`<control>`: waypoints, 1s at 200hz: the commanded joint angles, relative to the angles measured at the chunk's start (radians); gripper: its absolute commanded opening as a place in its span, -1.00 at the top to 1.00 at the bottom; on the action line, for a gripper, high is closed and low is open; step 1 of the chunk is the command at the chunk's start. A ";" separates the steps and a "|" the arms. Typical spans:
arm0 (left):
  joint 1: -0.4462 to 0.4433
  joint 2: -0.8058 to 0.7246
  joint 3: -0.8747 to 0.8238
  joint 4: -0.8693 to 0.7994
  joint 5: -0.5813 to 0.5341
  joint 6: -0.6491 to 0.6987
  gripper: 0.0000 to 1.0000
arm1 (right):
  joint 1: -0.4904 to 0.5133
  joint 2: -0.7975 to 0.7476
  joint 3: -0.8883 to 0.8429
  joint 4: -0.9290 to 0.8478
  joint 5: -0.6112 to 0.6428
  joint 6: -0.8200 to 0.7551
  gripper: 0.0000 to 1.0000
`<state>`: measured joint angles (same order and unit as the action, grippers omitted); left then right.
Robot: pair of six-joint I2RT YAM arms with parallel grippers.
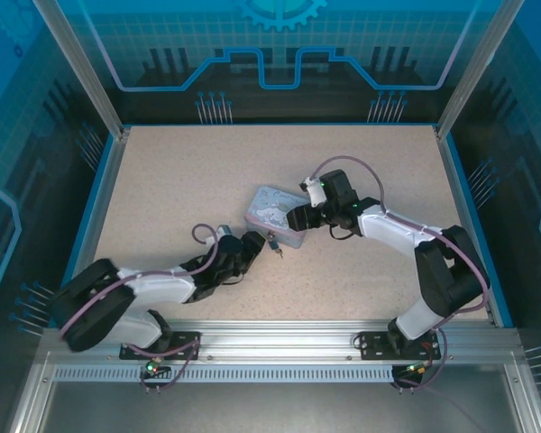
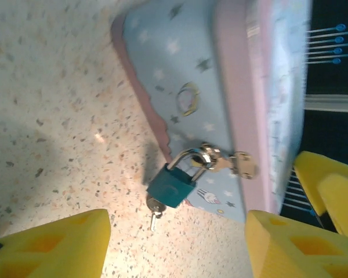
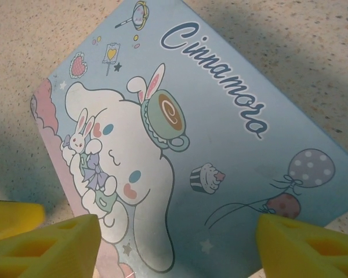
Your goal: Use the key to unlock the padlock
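Plainly, the padlock hangs on the tin's hasp, key in its base.
Left pincer spread apart facing it; right pincer spread apart over the tin.

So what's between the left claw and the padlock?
Only bare table, in the left wrist view, apart from the key sticking out of the padlock.

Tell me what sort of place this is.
Probably a robotics lab work cell: a left arm and right arm bolted to an aluminium rail, a speckled table, and blue printed panels walling it in.
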<state>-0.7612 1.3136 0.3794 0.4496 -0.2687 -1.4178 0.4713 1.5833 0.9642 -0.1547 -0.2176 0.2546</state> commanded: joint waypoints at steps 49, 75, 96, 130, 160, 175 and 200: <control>0.294 -0.320 0.122 -0.469 0.077 0.346 -0.59 | -0.097 -0.095 -0.053 -0.054 -0.126 0.062 -0.75; 0.389 -0.227 0.212 -0.437 0.212 0.464 -0.67 | -0.108 -0.068 -0.056 -0.049 -0.192 0.101 -0.82; 0.425 -0.072 0.307 -0.388 0.331 0.538 -0.69 | -0.107 -0.046 -0.058 -0.038 -0.192 0.135 -0.89; 0.428 0.182 0.481 -0.354 0.453 0.604 -0.71 | -0.108 -0.005 -0.033 -0.052 -0.174 0.156 -1.00; 0.416 0.342 0.568 -0.301 0.537 0.597 -0.69 | -0.103 0.041 -0.011 -0.049 -0.179 0.169 -1.00; 0.396 0.383 0.596 -0.294 0.560 0.606 -0.61 | -0.102 0.055 -0.007 -0.021 -0.198 0.172 -1.00; 0.364 0.422 0.634 -0.318 0.599 0.625 -0.49 | -0.103 0.088 0.039 -0.026 -0.216 0.156 -1.00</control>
<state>-0.3660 1.7126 0.9585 0.1261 0.2386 -0.8345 0.3737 1.6394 0.9348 -0.1837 -0.3878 0.4114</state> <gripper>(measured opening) 0.770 0.997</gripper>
